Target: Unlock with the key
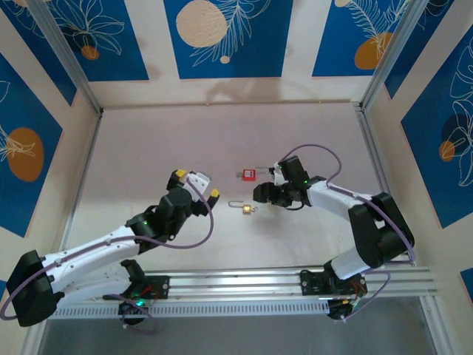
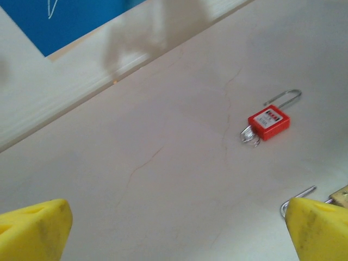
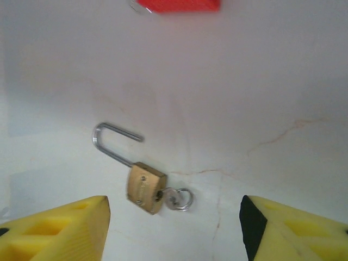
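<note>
A small brass padlock (image 3: pixel 145 187) lies on the table with its silver shackle (image 3: pixel 111 142) swung open. The key (image 3: pixel 175 199), silver with a small ring, sits in the keyhole at its bottom. My right gripper (image 3: pixel 174 223) hovers just above and to the right of it, open, its yellow fingers wide on either side and touching nothing. From above, the brass padlock (image 1: pixel 245 209) lies between the two arms. My right gripper (image 1: pixel 264 194) is close beside it. My left gripper (image 1: pixel 196 184) stands open further left, with nothing between its fingers (image 2: pixel 32 231).
A red padlock (image 1: pixel 248 174) with a silver shackle lies just beyond the brass one. In the left wrist view the red padlock (image 2: pixel 268 123) has small keys at its base. Blue-patterned walls close in the table on three sides.
</note>
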